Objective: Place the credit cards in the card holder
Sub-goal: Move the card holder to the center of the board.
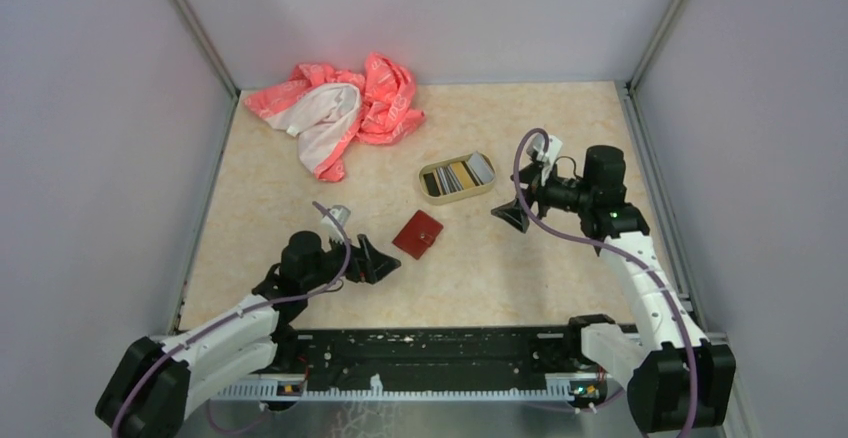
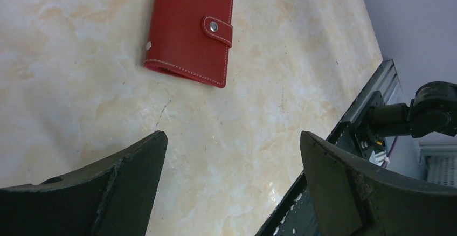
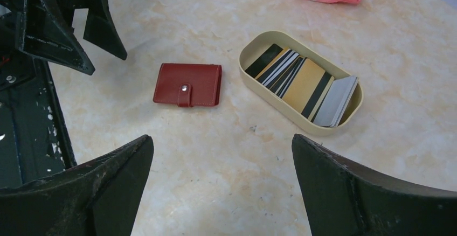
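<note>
Left gripper point(image 2: 233, 139) fingers are spread wide with nothing in them, and the closed wallet point(image 2: 186, 28) lies on the table point(image 2: 81, 85) just ahead. Right gripper point(image 3: 221, 139) is spread too, and its camera, unlike the left one, catches the cards point(image 3: 304, 82) sitting in the tray point(image 3: 285, 115) near the wallet.

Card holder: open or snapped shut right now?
Shut. The card holder lies folded flat, its snap tab wrapped over the edge and buttoned; its inside is hidden.
</note>
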Tool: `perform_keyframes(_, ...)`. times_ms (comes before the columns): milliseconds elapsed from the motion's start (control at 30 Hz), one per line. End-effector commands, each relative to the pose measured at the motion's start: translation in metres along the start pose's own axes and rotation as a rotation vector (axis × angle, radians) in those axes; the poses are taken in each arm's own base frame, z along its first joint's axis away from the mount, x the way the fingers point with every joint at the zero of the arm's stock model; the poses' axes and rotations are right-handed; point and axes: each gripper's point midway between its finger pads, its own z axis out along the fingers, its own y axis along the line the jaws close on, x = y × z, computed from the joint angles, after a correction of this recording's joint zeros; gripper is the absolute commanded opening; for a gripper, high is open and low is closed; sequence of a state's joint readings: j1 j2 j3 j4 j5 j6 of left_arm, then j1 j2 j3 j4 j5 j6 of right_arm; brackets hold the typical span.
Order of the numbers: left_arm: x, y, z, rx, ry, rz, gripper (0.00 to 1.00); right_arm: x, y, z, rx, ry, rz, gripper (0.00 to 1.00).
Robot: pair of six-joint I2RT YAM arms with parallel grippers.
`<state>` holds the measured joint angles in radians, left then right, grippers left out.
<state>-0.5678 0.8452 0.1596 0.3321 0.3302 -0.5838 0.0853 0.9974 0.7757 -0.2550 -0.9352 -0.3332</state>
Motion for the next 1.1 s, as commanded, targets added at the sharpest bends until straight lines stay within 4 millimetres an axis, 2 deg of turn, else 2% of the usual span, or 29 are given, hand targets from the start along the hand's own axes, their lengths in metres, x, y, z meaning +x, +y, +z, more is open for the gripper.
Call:
perform_keyframes(0,-0.040,-0.019,-0.001,0.082,-0.219,-0.040,0.99,-0.019,-0.003,-0.004,0.014,-0.036,-0.123,0.98)
perform_keyframes(100,-0.030,0.003,0.003,-0.047,-0.157,-0.074,0.99,-0.013,-0.004,-0.003,0.013,-0.007,-0.118,0.98)
perform_keyframes(167,-0.027,0.010,0.007,-0.094,-0.118,-0.076,0.97,-0.009,-0.003,-0.002,0.011,-0.002,-0.127,0.98)
perform_keyframes(300,-0.021,0.010,0.025,-0.102,0.000,-0.053,0.83,-0.006,0.004,0.003,-0.020,0.003,-0.137,0.98)
perform_keyframes(367,-0.010,0.017,0.037,-0.130,0.108,-0.033,0.76,-0.002,0.007,0.007,-0.033,0.019,-0.147,0.98)
perform_keyframes(533,-0.011,0.036,0.062,-0.197,0.230,0.078,0.69,0.007,0.013,0.016,-0.056,0.056,-0.174,0.98)
perform_keyframes(667,-0.010,0.057,0.079,-0.294,0.346,0.130,0.59,0.009,0.015,0.019,-0.067,0.060,-0.177,0.98)
perform_keyframes(767,-0.005,0.057,0.089,-0.271,0.415,0.134,0.50,0.017,0.016,0.023,-0.079,0.087,-0.179,0.98)
perform_keyframes(1067,0.008,0.064,0.104,-0.286,0.488,0.070,0.51,0.021,0.020,0.027,-0.100,0.089,-0.179,0.98)
